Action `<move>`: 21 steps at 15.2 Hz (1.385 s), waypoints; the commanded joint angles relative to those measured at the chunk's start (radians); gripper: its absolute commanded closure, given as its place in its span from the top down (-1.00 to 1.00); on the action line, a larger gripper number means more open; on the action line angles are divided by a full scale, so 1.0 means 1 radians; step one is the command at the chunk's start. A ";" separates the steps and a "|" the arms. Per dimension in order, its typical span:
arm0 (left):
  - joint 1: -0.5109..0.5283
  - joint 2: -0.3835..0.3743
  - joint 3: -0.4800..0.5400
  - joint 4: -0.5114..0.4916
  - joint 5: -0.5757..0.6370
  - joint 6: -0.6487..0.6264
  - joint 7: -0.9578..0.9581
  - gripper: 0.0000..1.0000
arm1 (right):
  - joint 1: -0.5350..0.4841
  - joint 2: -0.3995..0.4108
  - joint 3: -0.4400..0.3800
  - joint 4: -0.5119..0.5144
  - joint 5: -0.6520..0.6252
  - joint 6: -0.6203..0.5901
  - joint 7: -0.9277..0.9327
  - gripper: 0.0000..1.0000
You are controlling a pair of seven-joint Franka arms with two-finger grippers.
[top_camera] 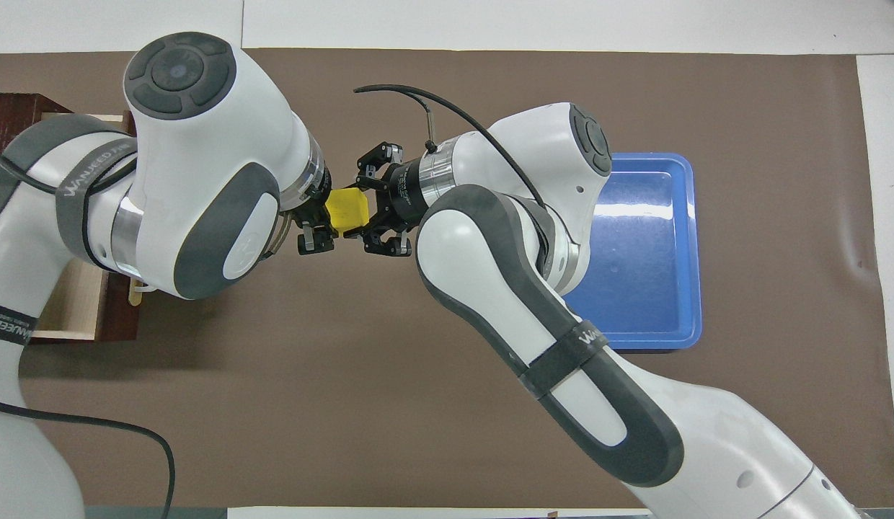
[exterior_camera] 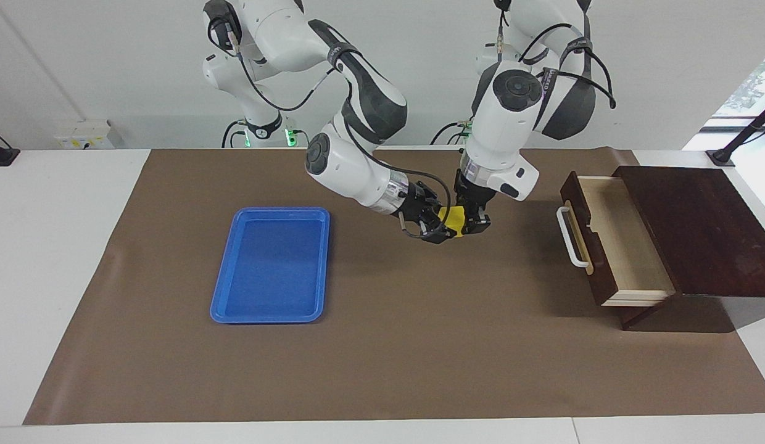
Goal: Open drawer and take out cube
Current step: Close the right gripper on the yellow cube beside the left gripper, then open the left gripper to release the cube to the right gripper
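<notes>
The small yellow cube (exterior_camera: 454, 218) (top_camera: 346, 208) hangs in the air over the brown mat, between the tray and the drawer. My left gripper (exterior_camera: 470, 222) (top_camera: 321, 225) comes down on it from above and is shut on it. My right gripper (exterior_camera: 440, 227) (top_camera: 365, 216) reaches in sideways from the tray's end and is shut on the same cube. The dark wooden drawer (exterior_camera: 578, 237) (top_camera: 117, 317) stands pulled out at the left arm's end, and its pale interior shows nothing inside.
A flat blue tray (exterior_camera: 268, 265) (top_camera: 638, 245) lies on the brown mat (exterior_camera: 382, 357) toward the right arm's end. The dark wooden box (exterior_camera: 697, 228) holding the drawer sits at the table's edge.
</notes>
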 commanded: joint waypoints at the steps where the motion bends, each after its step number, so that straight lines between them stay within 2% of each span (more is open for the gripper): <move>1: -0.019 -0.005 0.017 -0.002 -0.016 0.024 -0.012 -1.00 | 0.010 0.000 0.007 0.012 -0.039 -0.023 -0.016 -1.00; 5: -0.019 -0.005 0.017 -0.002 -0.016 0.024 -0.010 -1.00 | 0.008 -0.002 0.007 0.012 -0.032 -0.023 -0.016 -1.00; 6: -0.019 -0.005 0.017 0.001 -0.016 0.020 -0.010 -0.88 | 0.007 -0.002 0.007 0.012 -0.031 -0.023 -0.016 -1.00; 8: -0.019 -0.005 0.017 0.007 -0.016 0.007 -0.010 0.51 | 0.007 -0.002 0.007 0.012 -0.031 -0.023 -0.016 -1.00; 9: -0.019 -0.005 0.017 0.007 -0.016 0.006 -0.010 1.00 | 0.007 -0.002 0.007 0.012 -0.029 -0.023 -0.016 -1.00; 17: -0.006 -0.010 0.019 -0.002 -0.011 -0.003 0.005 1.00 | -0.013 -0.002 -0.001 0.012 -0.025 -0.036 -0.016 -1.00; 21: 0.042 -0.031 0.022 -0.062 -0.010 0.010 0.097 1.00 | -0.155 0.001 0.001 0.012 -0.020 -0.056 -0.016 -1.00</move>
